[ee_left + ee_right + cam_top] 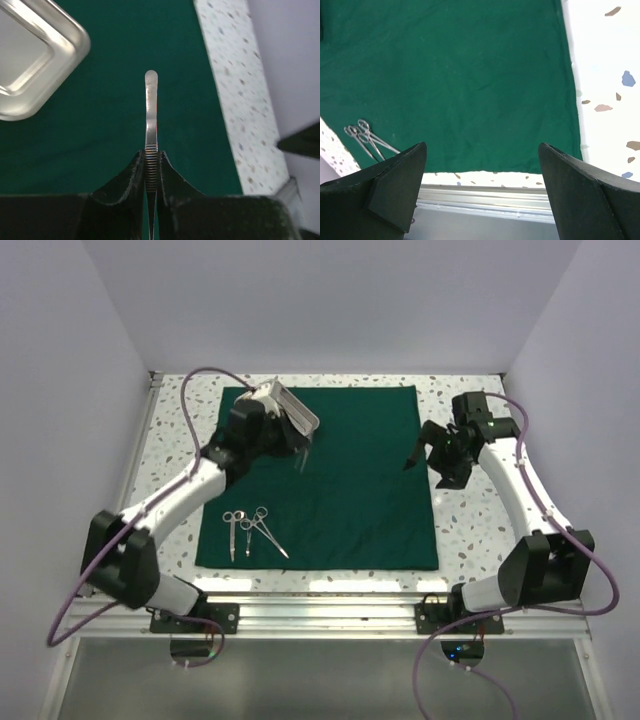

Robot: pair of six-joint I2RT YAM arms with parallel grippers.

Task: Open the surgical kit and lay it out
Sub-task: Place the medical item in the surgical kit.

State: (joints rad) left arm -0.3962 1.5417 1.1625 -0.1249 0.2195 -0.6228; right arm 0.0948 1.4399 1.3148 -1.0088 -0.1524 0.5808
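On the near-left part of the dark green cloth (350, 490), which is spread flat on the speckled surface (470, 530), the ring-handled instruments (250, 532) lie close together. Their long axes run roughly near to far, rings toward the far side; which is scissors and which forceps is too small to tell. Farther back and a little to the right, the left gripper (151, 156) hangs above the cloth with its jaws closed on the ribbed grip of the tweezers (151, 105). The wrist view shows the tweezers' long axis running straight out from the jaws, rounded end outermost. The steel tray (292, 408) sits just beyond that gripper near the cloth's far-left corner, and it looks empty in the part the wrist view shows. If the tweezers are to join the row, I judge that the spot lies nearward of the jaws, well inside the left arm's reach. The right gripper (481, 145) hovers near the cloth's right edge, jaws wide apart and holding nothing, well away from the instruments. No brand, label or writing can be read anywhere.
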